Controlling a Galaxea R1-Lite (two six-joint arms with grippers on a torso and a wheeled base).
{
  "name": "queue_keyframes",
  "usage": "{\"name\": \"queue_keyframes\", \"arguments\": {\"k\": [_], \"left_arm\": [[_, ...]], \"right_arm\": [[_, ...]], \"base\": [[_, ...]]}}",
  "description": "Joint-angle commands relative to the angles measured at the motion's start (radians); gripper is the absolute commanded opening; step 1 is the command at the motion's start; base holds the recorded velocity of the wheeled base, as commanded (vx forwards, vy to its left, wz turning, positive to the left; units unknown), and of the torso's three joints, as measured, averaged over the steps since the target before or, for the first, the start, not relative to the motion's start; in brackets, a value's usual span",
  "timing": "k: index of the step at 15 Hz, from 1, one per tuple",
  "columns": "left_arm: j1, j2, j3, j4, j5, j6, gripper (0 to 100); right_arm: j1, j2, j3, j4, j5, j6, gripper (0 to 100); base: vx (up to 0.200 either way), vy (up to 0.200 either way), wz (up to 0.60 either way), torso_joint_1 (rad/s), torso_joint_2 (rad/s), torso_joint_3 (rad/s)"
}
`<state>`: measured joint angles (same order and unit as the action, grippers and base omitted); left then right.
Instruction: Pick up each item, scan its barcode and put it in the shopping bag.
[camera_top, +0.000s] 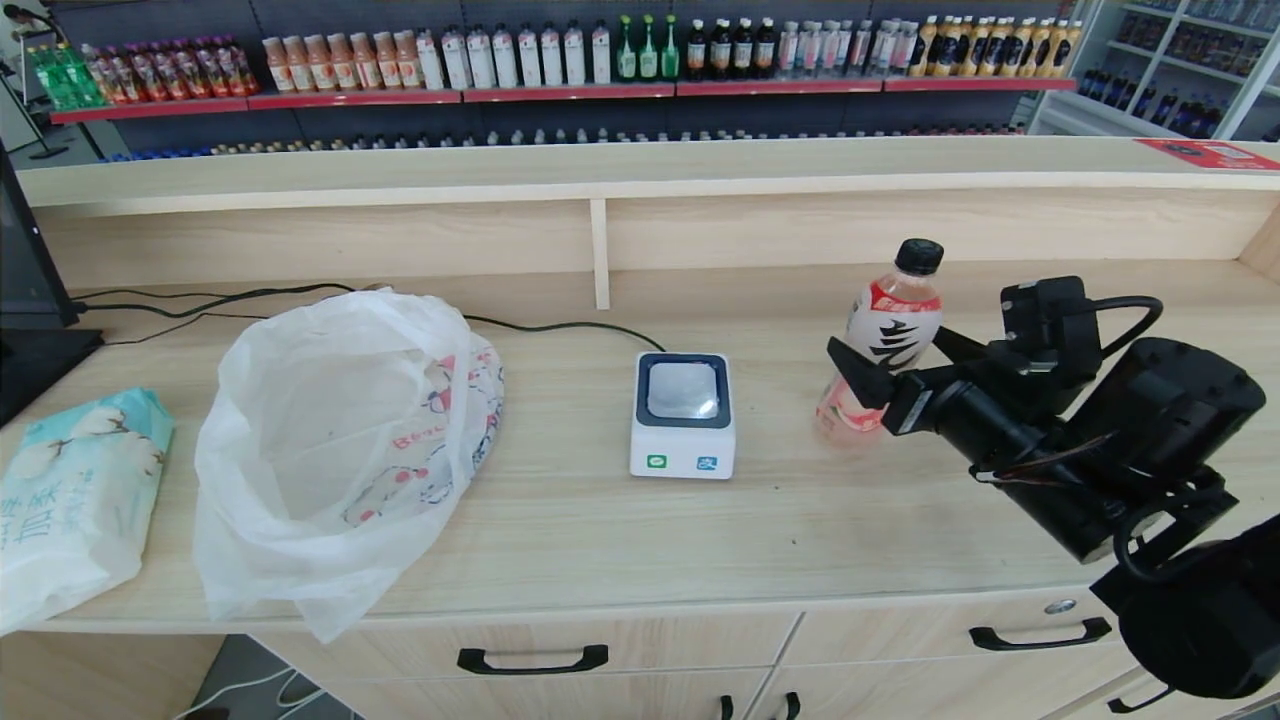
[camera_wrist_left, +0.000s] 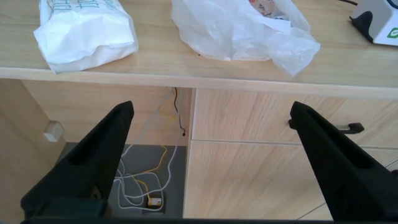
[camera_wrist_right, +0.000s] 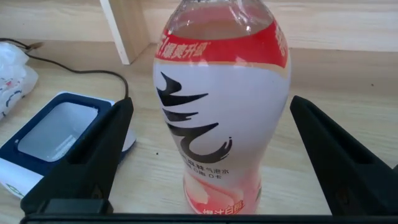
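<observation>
bottle (camera_top: 890, 320) stands upright on the counter (camera_top: 560, 520) right of the scanner (camera_top: 682, 415), cap cut off in the right wrist view; right gripper (camera_top: 890, 348) gapes wide around it, left gripper (camera_wrist_left: 211, 107) gapes empty.

Brush characters on bottle (camera_top: 885, 340), icons on scanner (camera_top: 682, 415)

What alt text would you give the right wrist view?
A pink drink bottle stands upright on the wooden counter between the open fingers of the right gripper, which straddle it without touching. The white barcode scanner sits on the counter beside it, with a black cable running behind.
</observation>
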<state>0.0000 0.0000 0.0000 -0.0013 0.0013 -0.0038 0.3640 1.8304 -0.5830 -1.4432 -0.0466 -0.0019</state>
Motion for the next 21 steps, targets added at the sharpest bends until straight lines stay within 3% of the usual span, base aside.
{"name": "queue_keyframes", "arguments": {"k": [1,21], "left_arm": [[0.000,0.000,0.000,0.000,0.000,-0.001,100],[0.000,0.000,0.000,0.000,0.000,-0.001,100]], "right_arm": [[-0.014,0.038,-0.011,0.001,0.001,0.000,100],[-0.050,0.138,-0.078,0.000,0.007,0.019,100]], "base": [[0.000,0.000,0.00,0.000,0.00,0.000],[0.000,0.000,0.00,0.000,0.00,0.000]]}}
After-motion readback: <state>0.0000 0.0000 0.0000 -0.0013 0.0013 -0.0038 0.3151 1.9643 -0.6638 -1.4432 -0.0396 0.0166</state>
